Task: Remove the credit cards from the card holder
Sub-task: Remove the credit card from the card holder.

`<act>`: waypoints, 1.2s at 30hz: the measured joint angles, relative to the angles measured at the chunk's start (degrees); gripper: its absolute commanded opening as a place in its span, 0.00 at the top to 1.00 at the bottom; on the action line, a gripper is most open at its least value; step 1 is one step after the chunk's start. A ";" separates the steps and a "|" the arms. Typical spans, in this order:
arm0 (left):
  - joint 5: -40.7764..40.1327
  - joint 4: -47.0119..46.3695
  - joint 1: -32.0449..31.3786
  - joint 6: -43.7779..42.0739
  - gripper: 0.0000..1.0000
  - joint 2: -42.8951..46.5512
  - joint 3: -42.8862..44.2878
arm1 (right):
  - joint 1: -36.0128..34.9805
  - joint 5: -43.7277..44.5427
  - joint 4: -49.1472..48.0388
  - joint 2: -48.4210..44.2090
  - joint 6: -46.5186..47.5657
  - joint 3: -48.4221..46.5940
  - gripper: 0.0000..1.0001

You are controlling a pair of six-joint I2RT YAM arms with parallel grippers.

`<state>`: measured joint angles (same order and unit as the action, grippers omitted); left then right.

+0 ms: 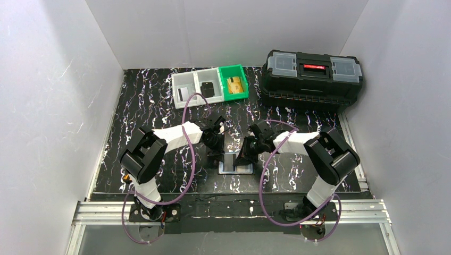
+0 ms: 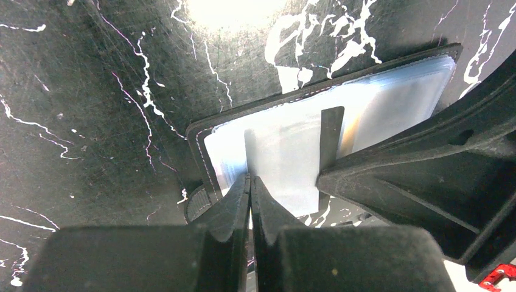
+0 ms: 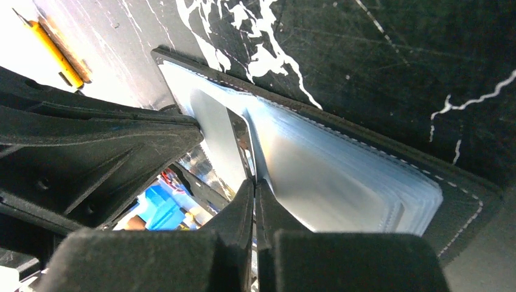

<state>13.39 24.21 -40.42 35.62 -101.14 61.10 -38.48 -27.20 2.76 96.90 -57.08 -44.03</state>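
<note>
The black card holder (image 1: 236, 166) lies open on the table between both grippers, its shiny clear pockets (image 3: 341, 176) fanned out. One pale leaf lies about flat on it. My left gripper (image 2: 249, 177) is shut on one edge of that leaf. A whitish credit card (image 2: 286, 164) with a dark stripe (image 2: 331, 143) along its side shows in the leaf. My right gripper (image 3: 254, 180) is shut on the card's (image 3: 216, 131) striped edge. In the top view the left gripper (image 1: 217, 142) and right gripper (image 1: 248, 151) nearly meet above the holder.
At the back stand grey bins (image 1: 195, 87) and a green bin (image 1: 234, 82); a gold card (image 1: 234, 85) lies in the green one and a black card (image 1: 208, 88) in a grey one. A big black toolbox (image 1: 312, 74) sits back right.
</note>
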 measured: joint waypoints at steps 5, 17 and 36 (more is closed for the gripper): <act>-0.09 0.04 0.02 0.22 1.00 0.00 0.00 | 0.61 -0.35 -0.96 -0.79 0.02 0.83 0.99; -0.11 0.04 0.02 0.20 1.00 -0.02 0.00 | 3.13 0.87 -1.01 -5.46 1.66 4.92 0.81; 0.79 0.72 0.28 -0.04 1.00 -0.90 0.83 | 3.50 -5.53 -9.35 0.24 -0.63 5.22 0.92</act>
<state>14.17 24.93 -40.14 35.57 -102.04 61.93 -34.98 -32.73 -6.59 97.14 -57.71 -38.81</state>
